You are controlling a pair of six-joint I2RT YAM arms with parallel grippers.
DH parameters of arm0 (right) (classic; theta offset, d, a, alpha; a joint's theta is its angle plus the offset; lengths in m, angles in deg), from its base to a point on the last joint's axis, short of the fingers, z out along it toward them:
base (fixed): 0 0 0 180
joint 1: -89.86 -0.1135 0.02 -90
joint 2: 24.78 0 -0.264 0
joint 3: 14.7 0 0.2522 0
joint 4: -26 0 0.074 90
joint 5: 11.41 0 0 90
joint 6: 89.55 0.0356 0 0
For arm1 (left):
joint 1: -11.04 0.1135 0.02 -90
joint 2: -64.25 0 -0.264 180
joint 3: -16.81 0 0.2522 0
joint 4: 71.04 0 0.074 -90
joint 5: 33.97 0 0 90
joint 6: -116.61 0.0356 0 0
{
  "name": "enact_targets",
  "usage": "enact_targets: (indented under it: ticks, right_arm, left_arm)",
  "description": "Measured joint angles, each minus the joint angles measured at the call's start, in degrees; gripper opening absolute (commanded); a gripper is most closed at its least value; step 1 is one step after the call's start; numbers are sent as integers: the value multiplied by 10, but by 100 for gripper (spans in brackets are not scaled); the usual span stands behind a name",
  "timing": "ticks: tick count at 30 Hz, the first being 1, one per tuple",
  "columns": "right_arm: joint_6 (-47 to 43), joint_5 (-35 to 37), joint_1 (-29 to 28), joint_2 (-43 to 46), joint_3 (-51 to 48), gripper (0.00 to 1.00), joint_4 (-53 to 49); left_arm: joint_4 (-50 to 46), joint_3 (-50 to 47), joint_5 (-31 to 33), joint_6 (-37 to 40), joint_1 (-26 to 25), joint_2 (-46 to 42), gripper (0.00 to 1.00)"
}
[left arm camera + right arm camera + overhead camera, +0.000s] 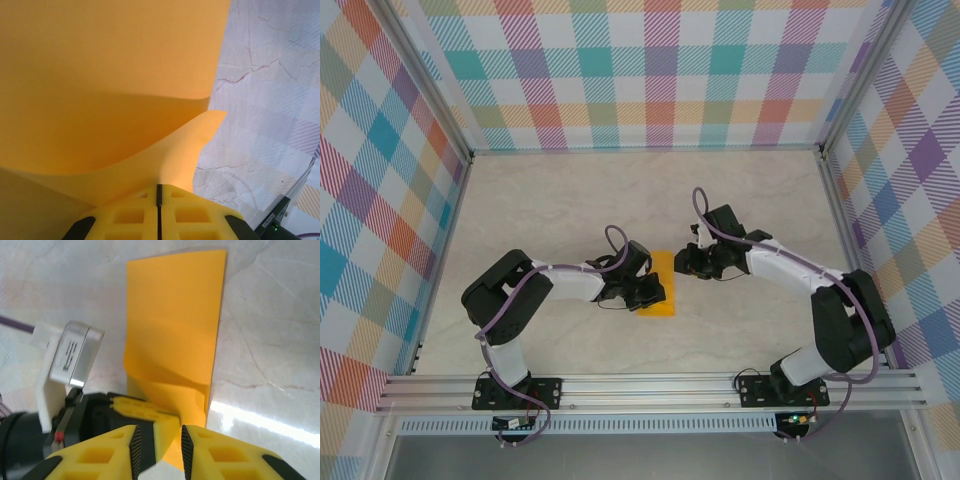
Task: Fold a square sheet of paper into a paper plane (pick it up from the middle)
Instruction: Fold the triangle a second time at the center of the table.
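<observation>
The orange-yellow square sheet of paper (665, 270) lies folded into a narrow strip on the table between my two grippers. My left gripper (653, 293) is shut on the paper's near edge. In the left wrist view its jaws (159, 189) meet with no gap, and the pinched paper (100, 75) curls up from them. My right gripper (683, 262) stands just right of the strip. In the right wrist view its jaws (157, 447) are open a little over the paper's (175, 315) near end, right behind the left gripper's fingers (145, 411). The paper's far half lies flat.
The pale marbled table (570, 200) has bare room on all sides of the paper. Checked walls (660, 70) close it at the back and sides. An aluminium rail (650, 385) runs along the near edge. The left wrist's silver camera (70, 355) sits close to my right fingers.
</observation>
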Motion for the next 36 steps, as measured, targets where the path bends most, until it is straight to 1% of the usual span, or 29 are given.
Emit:
enact_targets:
  ticks: [4, 10, 16, 22, 36]
  right_arm:
    - [20, -18, -22, 9, -33, 16, -5]
    - [48, -41, -61, 7, -65, 15, -9]
    - [65, -54, -85, -22, -73, 13, 1]
    - [73, -54, -90, -58, -75, 13, 15]
    - [85, -53, -90, -89, -77, 13, 27]
  left_arm:
    - [0, 0, 0, 0, 0, 0, 6]
    - [0, 0, 1, 0, 0, 0, 6]
    - [0, 0, 2, -2, 0, 0, 6]
    - [-1, 0, 2, -2, -1, -1, 6]
    - [0, 0, 2, -4, -1, -1, 6]
